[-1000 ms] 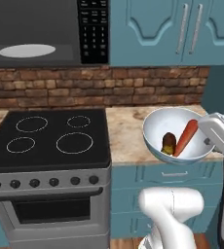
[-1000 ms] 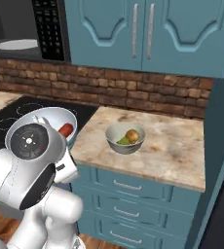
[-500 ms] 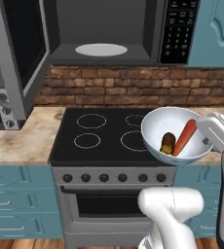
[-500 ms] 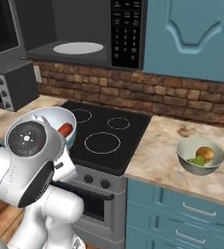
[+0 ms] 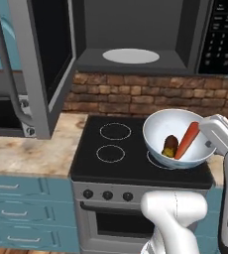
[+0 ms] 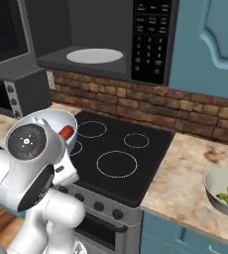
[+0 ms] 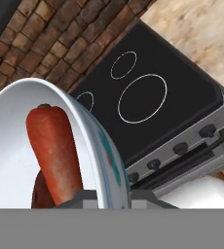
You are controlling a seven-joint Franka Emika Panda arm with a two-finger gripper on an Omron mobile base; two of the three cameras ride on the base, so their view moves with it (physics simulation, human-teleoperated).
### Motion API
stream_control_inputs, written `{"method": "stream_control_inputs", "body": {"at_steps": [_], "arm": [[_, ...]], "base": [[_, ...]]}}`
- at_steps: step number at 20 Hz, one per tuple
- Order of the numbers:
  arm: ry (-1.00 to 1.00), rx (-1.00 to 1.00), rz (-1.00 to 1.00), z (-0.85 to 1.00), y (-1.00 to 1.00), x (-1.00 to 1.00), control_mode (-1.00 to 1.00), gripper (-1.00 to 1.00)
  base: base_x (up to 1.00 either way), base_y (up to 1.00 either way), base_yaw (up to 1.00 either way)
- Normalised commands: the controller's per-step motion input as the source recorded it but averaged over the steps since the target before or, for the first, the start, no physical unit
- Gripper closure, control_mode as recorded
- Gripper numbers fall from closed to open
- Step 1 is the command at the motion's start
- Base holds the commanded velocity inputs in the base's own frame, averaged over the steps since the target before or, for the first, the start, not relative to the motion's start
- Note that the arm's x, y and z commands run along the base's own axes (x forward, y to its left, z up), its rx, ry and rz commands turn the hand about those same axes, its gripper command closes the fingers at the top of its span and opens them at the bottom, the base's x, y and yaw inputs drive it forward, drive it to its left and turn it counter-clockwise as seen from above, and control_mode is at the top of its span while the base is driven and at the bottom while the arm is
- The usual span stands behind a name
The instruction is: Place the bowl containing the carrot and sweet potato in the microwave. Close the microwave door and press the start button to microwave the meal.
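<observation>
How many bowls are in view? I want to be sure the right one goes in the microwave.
2. One bowl is held above the stove, with the carrot and sweet potato inside. The other bowl sits on the counter right of the stove.

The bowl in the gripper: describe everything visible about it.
The bowl is round, white and glossy inside like porcelain, with a bit of blue-green pattern on its outer wall in the hand view. It is held in the air above the stove, tipped toward the left base camera. The gripper clamps its right rim. Inside lie the orange carrot and the dark brown sweet potato, side by side.
</observation>
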Motion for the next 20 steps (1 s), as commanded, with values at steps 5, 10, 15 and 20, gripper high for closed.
{"method": "stream_control_inputs", "body": {"at_steps": [5, 10, 15, 20], "arm": [[0.0, 0.0, 0.0, 0.0, 0.0, 0.0, 1.0, 1.0], [0.0, 0.0, 0.0, 0.0, 0.0, 0.0, 1.0, 1.0], [0.0, 0.0, 0.0, 0.0, 0.0, 0.0, 1.0, 1.0], [0.0, 0.0, 0.0, 0.0, 0.0, 0.0, 1.0, 1.0]], "base": [[0.34, 0.14, 0.29], [0.4, 0.24, 0.28], [0.45, 0.49, 0.14], [0.21, 0.54, -0.19]]}}
